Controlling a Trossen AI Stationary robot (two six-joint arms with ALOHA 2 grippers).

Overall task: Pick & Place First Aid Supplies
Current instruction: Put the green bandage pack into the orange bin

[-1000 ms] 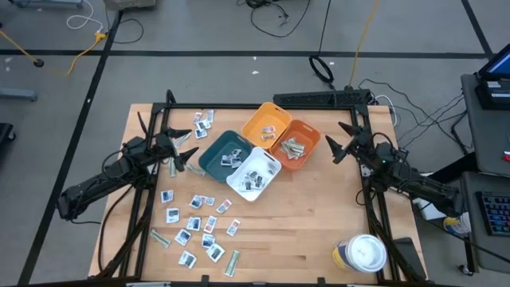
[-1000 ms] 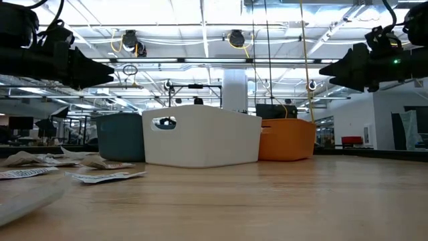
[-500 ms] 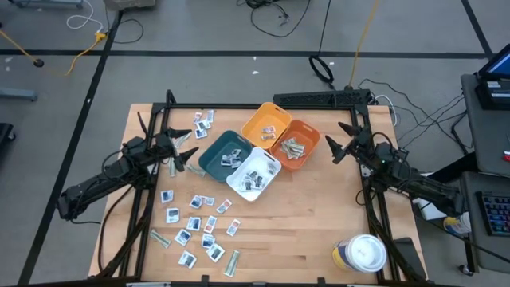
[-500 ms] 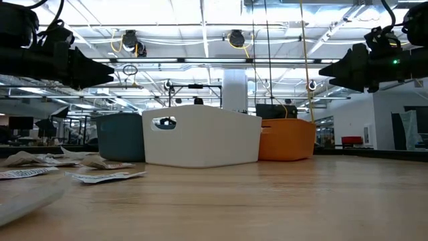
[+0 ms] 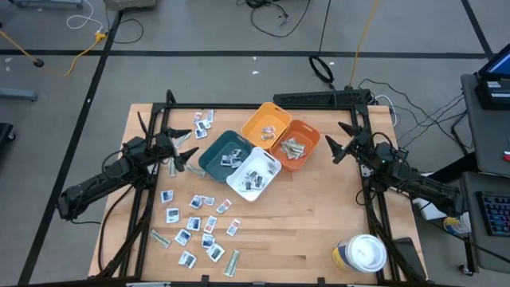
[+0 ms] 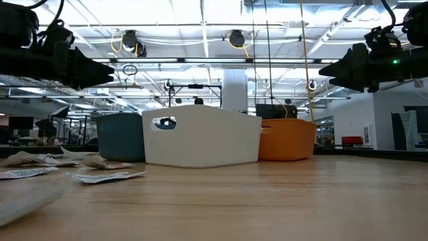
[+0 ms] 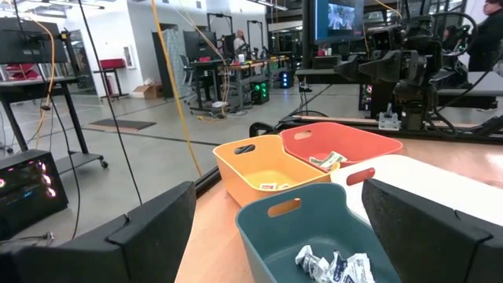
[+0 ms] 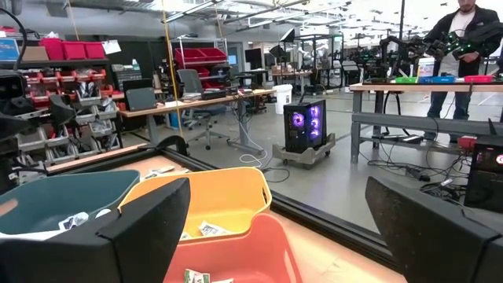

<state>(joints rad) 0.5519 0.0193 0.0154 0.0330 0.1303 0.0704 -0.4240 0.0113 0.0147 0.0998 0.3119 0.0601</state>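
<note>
Both arms hover over the table (image 5: pixel 319 231) with fingers spread wide and nothing held: left gripper (image 5: pixel 186 147) near the left edge beside the teal bin (image 5: pixel 223 155), right gripper (image 5: pixel 336 142) near the right edge by the orange bin (image 5: pixel 296 143). Most first aid supplies (image 5: pixel 195 227) lie scattered toward the front-left corner, some already in the bins.

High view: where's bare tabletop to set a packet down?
Free: the wood between the white bin and the lidded tub, and right of the orange bin up to the right gripper. Crowded: loose packets front-left and by the left gripper.
</note>
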